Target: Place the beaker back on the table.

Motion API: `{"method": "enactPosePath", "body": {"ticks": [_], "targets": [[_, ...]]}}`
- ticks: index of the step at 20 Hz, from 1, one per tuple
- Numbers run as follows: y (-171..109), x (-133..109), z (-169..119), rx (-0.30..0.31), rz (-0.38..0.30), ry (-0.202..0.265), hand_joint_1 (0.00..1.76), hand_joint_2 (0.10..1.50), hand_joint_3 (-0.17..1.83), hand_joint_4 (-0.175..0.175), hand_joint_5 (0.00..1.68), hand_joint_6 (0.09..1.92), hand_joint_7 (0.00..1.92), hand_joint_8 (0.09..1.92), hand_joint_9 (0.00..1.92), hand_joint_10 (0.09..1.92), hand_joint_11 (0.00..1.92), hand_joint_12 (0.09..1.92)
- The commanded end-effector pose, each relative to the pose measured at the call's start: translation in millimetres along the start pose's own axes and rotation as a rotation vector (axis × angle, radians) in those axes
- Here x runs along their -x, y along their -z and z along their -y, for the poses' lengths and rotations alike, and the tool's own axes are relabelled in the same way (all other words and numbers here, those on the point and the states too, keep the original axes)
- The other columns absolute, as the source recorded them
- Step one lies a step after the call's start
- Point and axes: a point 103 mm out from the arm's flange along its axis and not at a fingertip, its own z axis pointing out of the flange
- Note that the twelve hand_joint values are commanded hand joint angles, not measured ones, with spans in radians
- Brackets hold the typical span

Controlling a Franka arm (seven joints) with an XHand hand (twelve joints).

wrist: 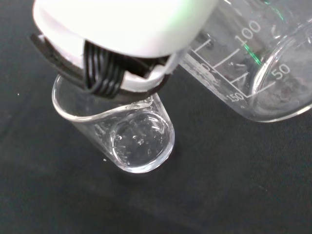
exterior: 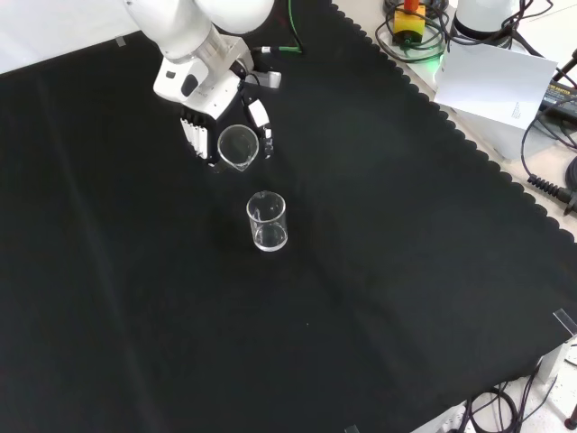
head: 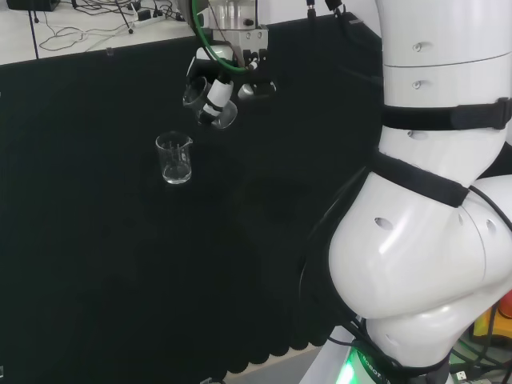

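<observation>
My hand [exterior: 203, 126] is shut on a clear glass beaker [exterior: 239, 147] and holds it tilted above the black cloth, its mouth turned toward the front camera. From the head view the hand [head: 214, 98] hangs at the far middle of the bench with the tilted beaker [head: 224, 118] in its fingers. A second clear beaker [exterior: 267, 222] stands upright on the cloth just in front of the hand; in the head view this beaker [head: 174, 158] is below and left of it. The wrist view has the held beaker [wrist: 258, 63] with printed marks close by, and the standing beaker [wrist: 127, 134] under the hand [wrist: 117, 24].
The arm's white links [head: 432, 200] rise at the head view's right. Beyond the cloth's scalloped edge [exterior: 451, 117] in the front view lie a white sheet [exterior: 496, 81], a yellow and red button box [exterior: 410, 18] and cables. Bare black cloth [exterior: 379, 298] spreads around the standing beaker.
</observation>
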Motion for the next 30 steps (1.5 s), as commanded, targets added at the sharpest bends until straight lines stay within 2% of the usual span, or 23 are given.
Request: {"method": "enactPosePath", "body": {"ticks": [1,6,11,16,20,22,24,30], "targets": [[-3.1,9.4,1.6,0.039,-0.027,0.008,1.41,0.73,0.55,-0.175,1.13,0.83,1.10,0.94,1.28,0.69,1.19,0.74],[-9.2,17.7,-1.0,0.085,-0.067,0.000,1.41,0.73,0.55,-0.175,1.13,0.83,1.10,0.94,1.28,0.69,1.19,0.74],[-24.1,27.9,-6.4,0.124,-0.142,0.003,1.41,0.74,0.55,-0.175,1.13,0.83,1.10,0.94,1.28,0.68,1.19,0.74],[-35.5,39.1,-12.5,0.152,-0.200,-0.002,1.41,0.74,0.54,-0.175,1.14,0.83,1.10,0.94,1.28,0.68,1.19,0.74],[-43.5,46.2,-17.8,0.151,-0.247,0.006,1.41,0.74,0.54,-0.175,1.14,0.83,1.10,0.94,1.28,0.68,1.20,0.74],[-49.1,50.5,-20.1,0.154,-0.264,0.004,1.43,0.62,0.72,-0.175,1.12,0.84,1.20,0.90,1.37,0.61,1.20,0.75],[-53.8,53.8,-22.4,0.165,-0.277,0.010,1.43,0.57,0.80,-0.175,1.12,0.85,1.25,0.88,1.41,0.57,1.21,0.75],[-65.4,59.4,-31.3,0.174,-0.316,0.028,1.44,0.55,0.83,-0.175,1.12,0.86,1.26,0.87,1.43,0.56,1.21,0.74]]}}
